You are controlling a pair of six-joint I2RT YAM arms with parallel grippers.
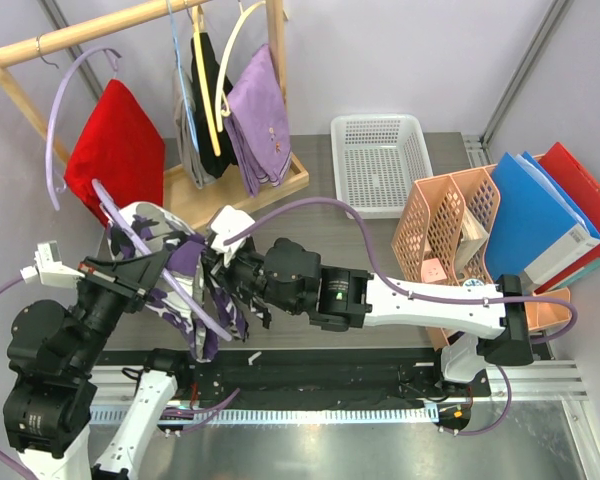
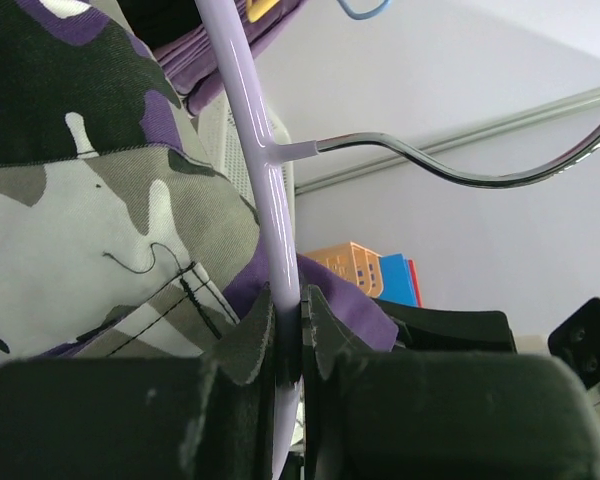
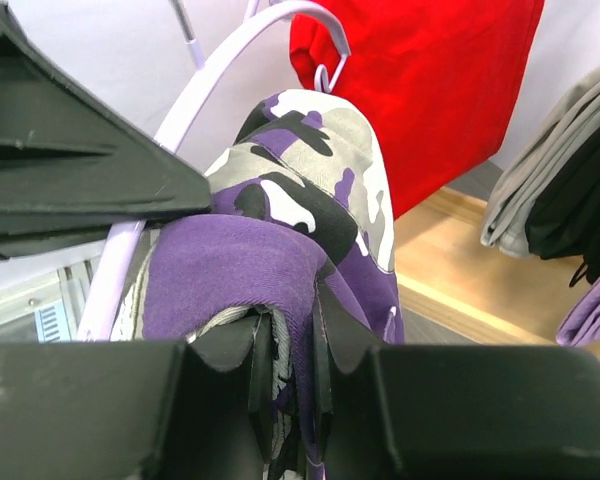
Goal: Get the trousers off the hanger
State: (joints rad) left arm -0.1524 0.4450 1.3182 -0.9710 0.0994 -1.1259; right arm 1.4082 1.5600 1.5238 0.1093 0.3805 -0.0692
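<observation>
The camouflage trousers [image 1: 155, 240], purple, white and black, hang over a lilac plastic hanger [image 1: 130, 230] held low in front of the rack. My left gripper [image 1: 175, 263] is shut on the hanger's bar [image 2: 270, 200], with the camouflage cloth [image 2: 80, 200] just to its right. My right gripper [image 1: 215, 275] is shut on a fold of the trousers' purple cloth [image 3: 310, 200], next to the hanger [image 3: 210, 70]. The plain lilac trousers [image 1: 260, 120] hang on a yellow hanger on the rack.
A wooden rack [image 1: 80, 35] at the back left carries a red garment [image 1: 115, 145] and black and grey garments [image 1: 205, 100]. A white basket [image 1: 380, 160] stands behind the right arm. An orange file organiser [image 1: 450, 230] and blue and red folders [image 1: 550, 215] stand on the right.
</observation>
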